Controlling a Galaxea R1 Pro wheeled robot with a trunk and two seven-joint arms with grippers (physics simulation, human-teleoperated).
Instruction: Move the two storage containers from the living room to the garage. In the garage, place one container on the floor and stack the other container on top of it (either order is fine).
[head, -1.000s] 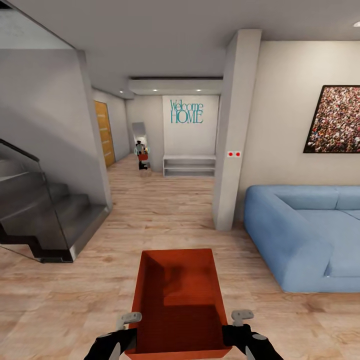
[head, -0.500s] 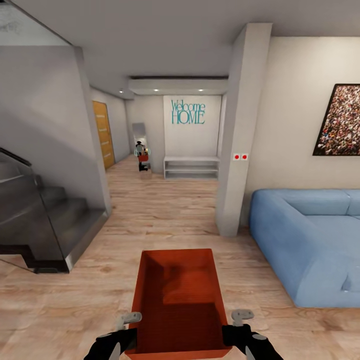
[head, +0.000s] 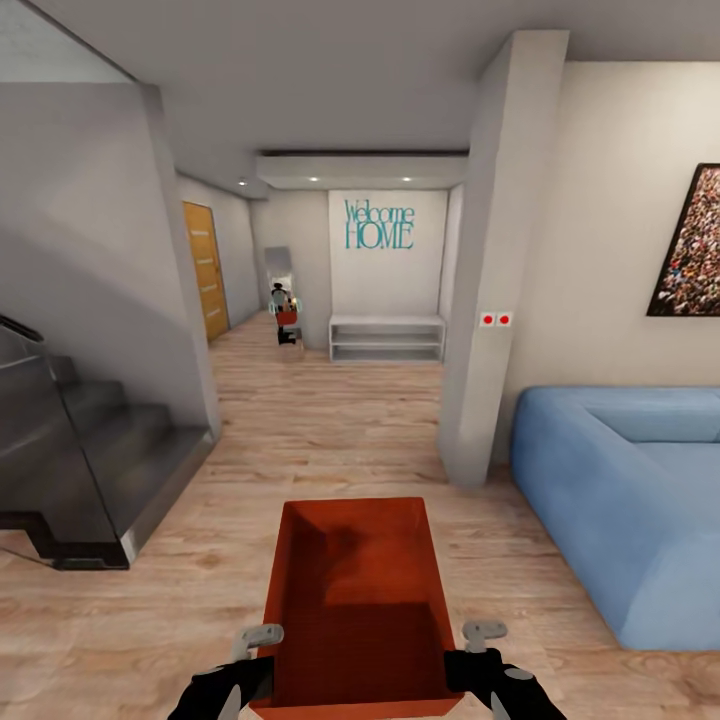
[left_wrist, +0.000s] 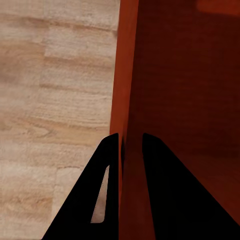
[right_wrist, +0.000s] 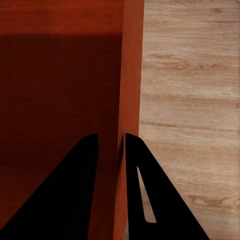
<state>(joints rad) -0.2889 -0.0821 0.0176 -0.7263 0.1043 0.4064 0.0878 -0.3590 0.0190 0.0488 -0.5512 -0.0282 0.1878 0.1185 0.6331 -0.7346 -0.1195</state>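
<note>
Container: one orange-red storage container (head: 355, 600) carried low in front of the trunk, above the wood plank floor (head: 300, 420) of the living room.
Left tool (left_wrist: 131, 145): closed on the left wall, one finger each side.
Right tool (right_wrist: 111, 142): clamped likewise on the right wall.
Route: hallway between staircase (head: 90, 450) and pillar (head: 490, 300); sofa (head: 620, 480) at right.
Risk: thin-wall pinches only; a bump against the pillar or a sharp turn could twist the bin loose.

You faced light wood plank floor (head: 330, 420) running into hallway. Blue sofa (head: 620, 490) sat at right beside pale pillar (head: 500, 260). Dark staircase (head: 90, 450) stood left. Far wall bore teal "Welcome HOME" lettering (head: 379, 224) above low white shelf (head: 387, 338); orange-brown door (head: 205, 270) at left.
</note>
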